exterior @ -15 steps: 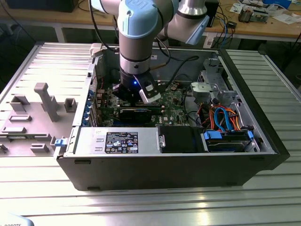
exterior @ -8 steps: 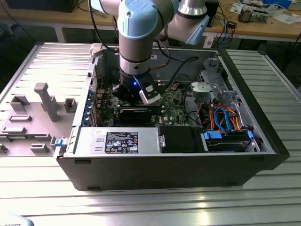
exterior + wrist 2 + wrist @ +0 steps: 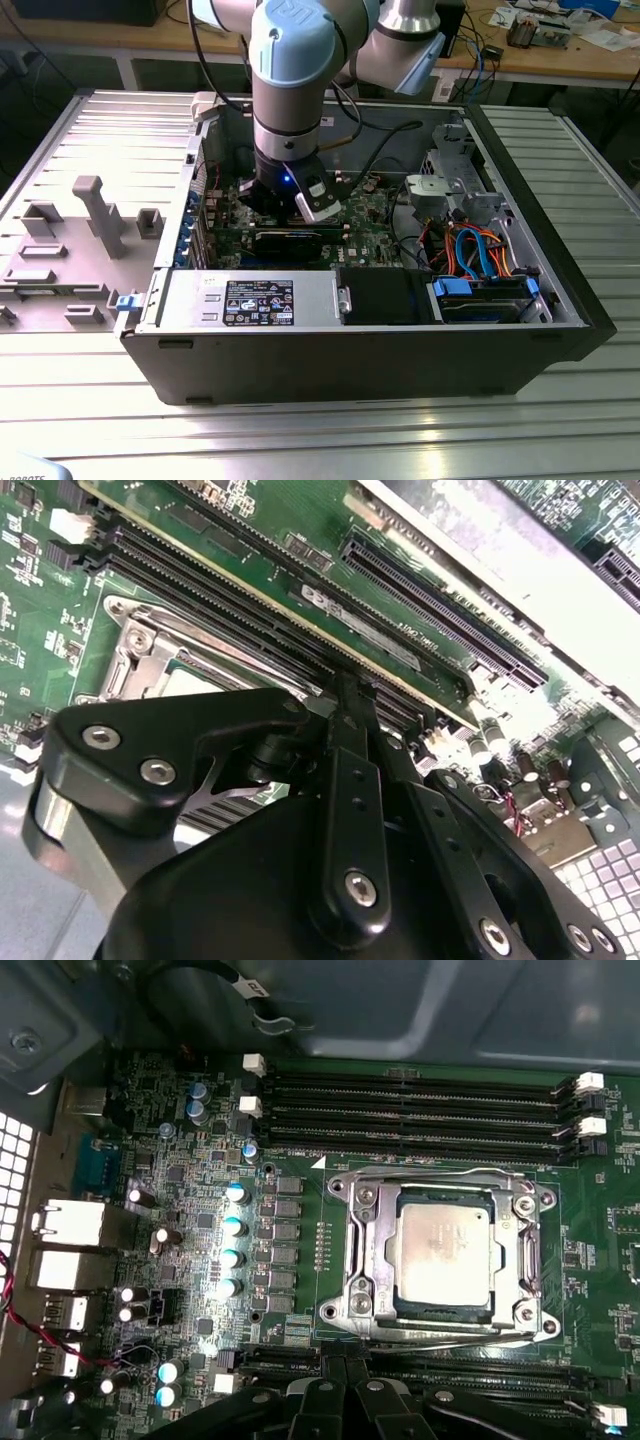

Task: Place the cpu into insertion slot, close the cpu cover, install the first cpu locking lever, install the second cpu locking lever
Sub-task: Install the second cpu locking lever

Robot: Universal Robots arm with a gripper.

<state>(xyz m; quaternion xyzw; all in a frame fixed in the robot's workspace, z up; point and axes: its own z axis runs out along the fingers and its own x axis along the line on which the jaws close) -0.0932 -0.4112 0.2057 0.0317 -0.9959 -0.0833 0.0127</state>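
A pale-blue-jointed robot arm (image 3: pixel 290 70) reaches down into an open black desktop computer case (image 3: pixel 560 290) lying on its side on a ribbed grey metal desk (image 3: pixel 330 440), its black gripper (image 3: pixel 290 205) poised low over the green motherboard (image 3: pixel 375 235) inside.

In the first wrist view, the small square cpu with a dull silver-grey metal top (image 3: pixel 444 1250) lies flat in the silvery-bordered square insertion slot (image 3: pixel 350 1305) on the green board, next to the rows of long black memory slots (image 3: pixel 420 1110). The thin silvery metal cpu cover with its square window (image 3: pixel 510 1260) lies down around the chip, framing it on all sides. Thin wire locking levers (image 3: pixel 440 1172) run along the edges of the socket; whether they are latched cannot be told.

In the second wrist view, the gripper's black linkage (image 3: pixel 350 810) hangs just above the memory slots beside the socket, its fingers drawn together to a narrow point with nothing seen between them. A corner of the socket frame (image 3: pixel 140 650) shows past the linkage.

Beside the case, a grey plastic fixture tray (image 3: pixel 70 250) sits on the desk.
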